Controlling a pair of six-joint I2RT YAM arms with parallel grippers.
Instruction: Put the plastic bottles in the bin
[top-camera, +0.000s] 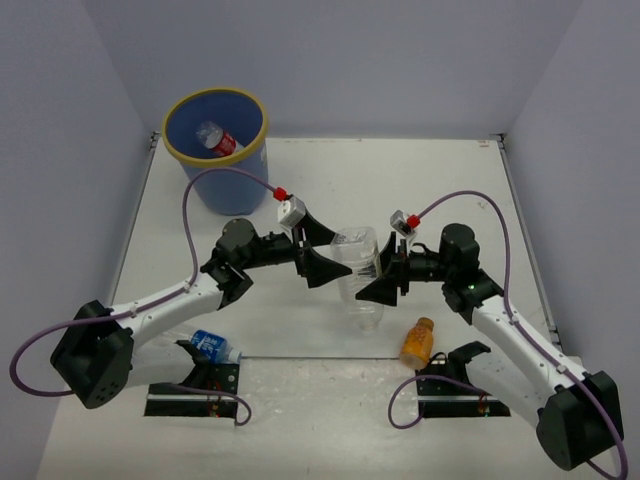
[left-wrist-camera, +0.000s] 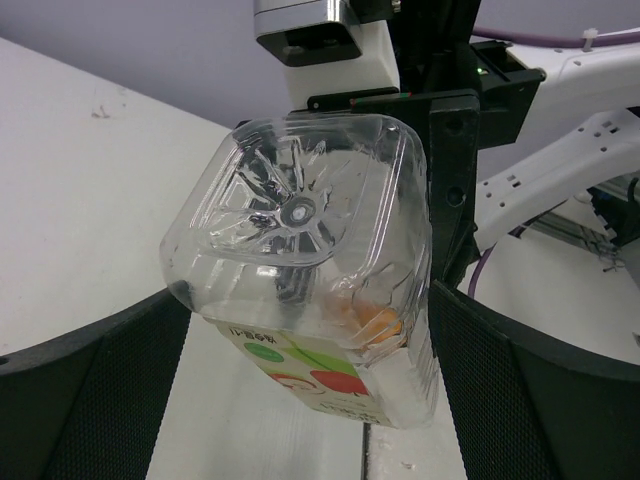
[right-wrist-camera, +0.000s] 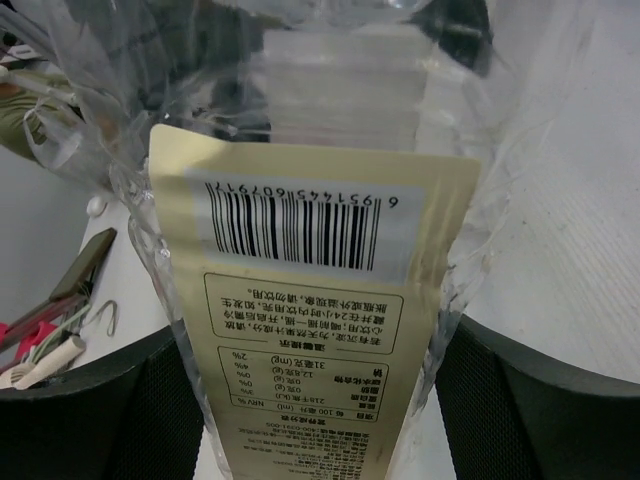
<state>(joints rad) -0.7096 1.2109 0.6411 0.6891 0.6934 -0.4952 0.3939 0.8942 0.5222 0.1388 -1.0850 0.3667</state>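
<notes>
A large clear bottle (top-camera: 360, 298) with a pale-yellow label (right-wrist-camera: 300, 330) hangs above the table's middle, between the two arms. My right gripper (top-camera: 373, 272) (right-wrist-camera: 315, 350) is shut on its labelled body, a finger pressed on each side. From the left, my left gripper (top-camera: 340, 255) (left-wrist-camera: 310, 300) stands open, its fingers flanking the bottle's base (left-wrist-camera: 300, 215). The blue bin (top-camera: 205, 185) with a yellow rim stands at the far left and holds a red-labelled bottle (top-camera: 219, 140). A stubby orange bottle (top-camera: 417, 342) lies by the right arm's base. A blue-labelled bottle (top-camera: 212, 346) lies by the left arm's base.
White walls close the table off at the back and both sides. Purple cables (top-camera: 225, 175) loop over each arm. The arms' base plates (top-camera: 195, 392) sit at the near edge.
</notes>
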